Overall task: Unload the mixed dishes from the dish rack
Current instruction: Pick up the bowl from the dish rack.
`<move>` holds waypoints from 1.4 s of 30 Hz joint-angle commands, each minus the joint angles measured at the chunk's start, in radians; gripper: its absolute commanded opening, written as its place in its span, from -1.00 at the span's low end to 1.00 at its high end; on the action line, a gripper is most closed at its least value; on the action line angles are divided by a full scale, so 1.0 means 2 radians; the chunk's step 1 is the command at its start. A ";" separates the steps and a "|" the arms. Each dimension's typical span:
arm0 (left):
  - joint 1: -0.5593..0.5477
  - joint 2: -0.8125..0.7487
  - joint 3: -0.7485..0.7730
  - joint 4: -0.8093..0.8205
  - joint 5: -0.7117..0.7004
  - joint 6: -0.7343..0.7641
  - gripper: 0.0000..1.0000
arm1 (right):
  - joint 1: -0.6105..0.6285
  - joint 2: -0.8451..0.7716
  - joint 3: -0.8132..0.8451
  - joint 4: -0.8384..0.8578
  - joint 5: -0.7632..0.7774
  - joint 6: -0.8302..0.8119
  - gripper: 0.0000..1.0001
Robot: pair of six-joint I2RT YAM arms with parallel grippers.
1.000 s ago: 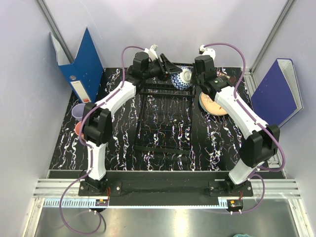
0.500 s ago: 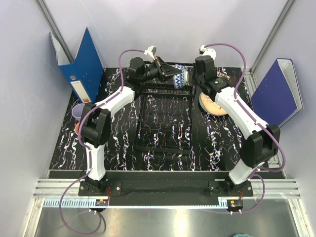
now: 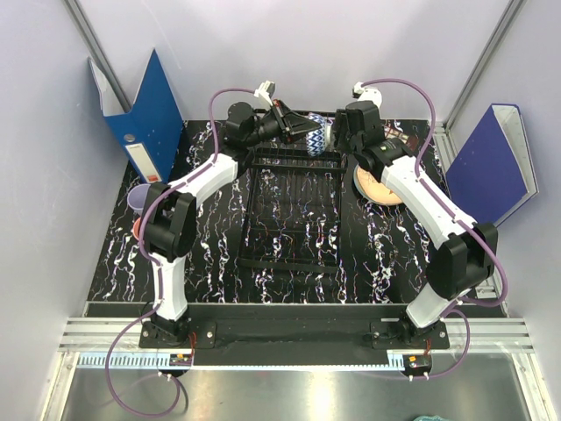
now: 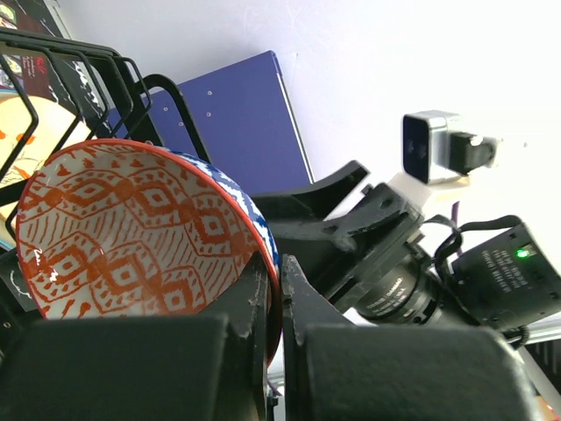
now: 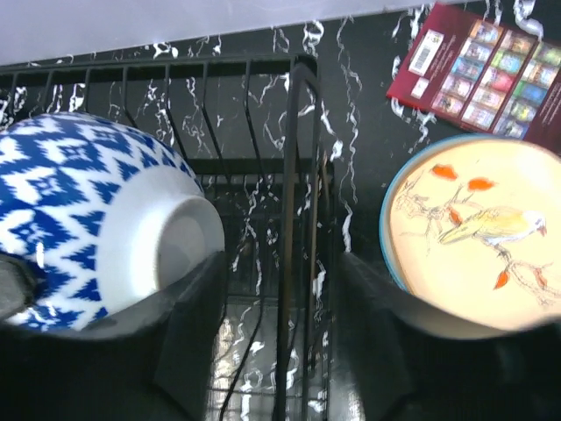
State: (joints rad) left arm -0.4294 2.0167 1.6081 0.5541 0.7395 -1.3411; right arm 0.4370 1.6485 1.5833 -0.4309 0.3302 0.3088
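Observation:
A bowl (image 3: 317,133), blue-and-white outside and orange-patterned inside (image 4: 131,237), hangs tilted on its side over the far end of the black wire dish rack (image 3: 294,206). My left gripper (image 3: 301,128) is shut on its rim (image 4: 273,294). My right gripper (image 3: 337,140) stands open just right of the bowl (image 5: 88,228), its fingers (image 5: 188,333) straddling the rack's far right wires (image 5: 294,175) with nothing gripped. A cream orange-patterned plate (image 3: 377,186) (image 5: 473,228) lies on the table right of the rack. Lavender (image 3: 138,197) and salmon-pink (image 3: 138,226) cups stand at the far left.
A dark red palette of coloured squares (image 3: 403,140) (image 5: 478,70) lies behind the plate. Blue binders lean against the left wall (image 3: 145,114) and the right wall (image 3: 495,162). The table top is black marbled (image 3: 210,254).
My left gripper has shut on the bowl's rim. My right gripper has opened and let go of the rack.

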 commanded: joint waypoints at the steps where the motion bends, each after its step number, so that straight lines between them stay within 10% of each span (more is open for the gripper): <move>1: 0.008 -0.016 0.041 0.062 0.026 -0.030 -1.00 | 0.002 -0.023 -0.003 -0.009 0.014 -0.006 0.49; 6: 0.015 -0.021 0.079 0.081 0.034 -0.061 -1.00 | 0.002 -0.039 0.017 -0.020 0.042 -0.013 0.99; 12: 0.018 -0.044 0.119 0.050 0.037 -0.047 -1.00 | 0.001 -0.092 0.052 -0.041 0.053 -0.009 0.99; 17: -0.005 -0.099 0.188 -0.291 0.018 0.219 -1.00 | 0.001 -0.140 0.061 -0.053 0.048 0.018 0.99; 22: -0.058 -0.180 0.152 -0.507 -0.162 0.484 -1.00 | 0.002 -0.171 0.076 -0.101 0.056 0.023 0.98; 36: -0.292 -0.374 -0.151 -0.500 -0.499 0.832 -1.00 | 0.002 -0.192 0.061 -0.206 -0.145 0.056 0.84; 42: -0.344 -0.384 -0.175 -0.499 -0.494 0.872 -1.00 | 0.054 -0.205 0.037 -0.262 -0.194 0.038 0.75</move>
State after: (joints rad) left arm -1.0843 1.3170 1.2572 -0.5411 -0.1520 0.2707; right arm 0.4583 1.2842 1.6810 -0.8692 0.0441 0.4126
